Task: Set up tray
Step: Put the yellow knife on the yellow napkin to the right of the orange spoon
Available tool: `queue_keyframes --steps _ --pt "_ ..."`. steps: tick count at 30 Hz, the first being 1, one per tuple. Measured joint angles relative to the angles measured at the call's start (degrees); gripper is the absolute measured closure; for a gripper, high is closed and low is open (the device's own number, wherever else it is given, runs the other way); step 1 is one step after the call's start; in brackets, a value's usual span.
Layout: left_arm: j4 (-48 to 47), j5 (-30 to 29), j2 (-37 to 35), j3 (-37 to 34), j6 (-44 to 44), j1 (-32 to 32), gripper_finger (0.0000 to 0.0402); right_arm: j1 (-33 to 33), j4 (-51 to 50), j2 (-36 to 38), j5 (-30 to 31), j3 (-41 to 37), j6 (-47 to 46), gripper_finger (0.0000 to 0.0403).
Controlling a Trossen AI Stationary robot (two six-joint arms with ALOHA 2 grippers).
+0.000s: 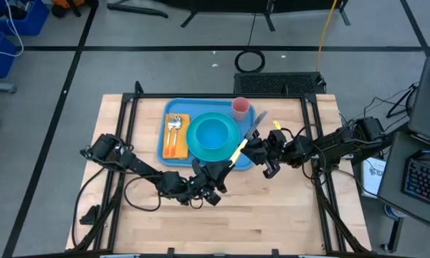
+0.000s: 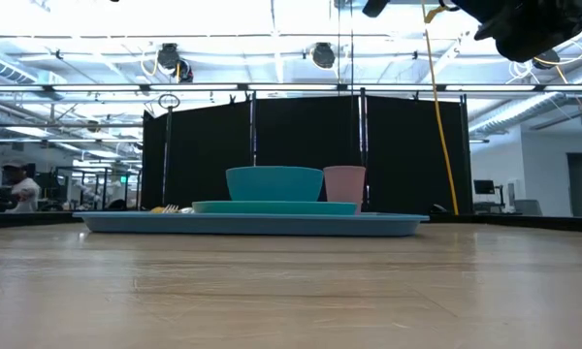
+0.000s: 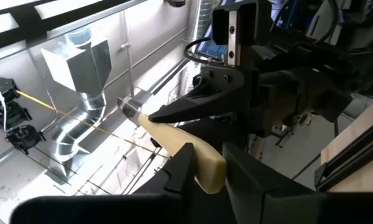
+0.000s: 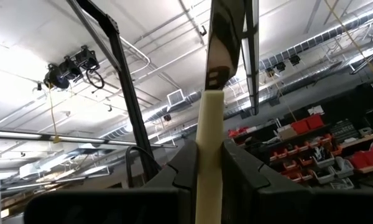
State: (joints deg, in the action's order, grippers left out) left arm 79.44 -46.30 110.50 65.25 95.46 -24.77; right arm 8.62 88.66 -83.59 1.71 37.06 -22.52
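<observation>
The tray (image 1: pixel 173 107) lies at the far middle of the table (image 1: pixel 272 215), carrying a plate (image 1: pixel 195 147) with a bowl (image 1: pixel 213 134), a pink cup (image 1: pixel 241 108) at its far right corner, and a napkin (image 1: pixel 176 147) with fork and spoon (image 1: pixel 173 125) on its left. Above the tray's near right corner, a knife (image 1: pixel 245 141) with a cream handle and metal blade is held in the air between both arms. The left gripper (image 3: pixel 202 163) is part open around the handle's butt; the right gripper (image 4: pixel 209 163) is closed on the handle nearer the blade. This looks like a handover. To do it well, one gripper should probably release only once the other's hold is firm, opening wide before drawing back along the handle so the knife does not twist. The holder could then lower the knife flat onto the tray's bare right side, clear of cup and plate.
</observation>
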Motion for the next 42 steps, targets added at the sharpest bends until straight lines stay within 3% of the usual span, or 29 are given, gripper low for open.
queue_keyframes --steps 8,42 --pt "-0.22 -0.88 -0.06 0.00 0.45 0.04 0.0316 0.02 -0.21 0.00 -0.06 0.00 0.00 0.0366" --pt "0.92 -10.19 -0.04 0.02 5.33 -2.51 0.0350 0.07 -3.62 -0.02 -0.04 -0.02 -3.41 0.0363"
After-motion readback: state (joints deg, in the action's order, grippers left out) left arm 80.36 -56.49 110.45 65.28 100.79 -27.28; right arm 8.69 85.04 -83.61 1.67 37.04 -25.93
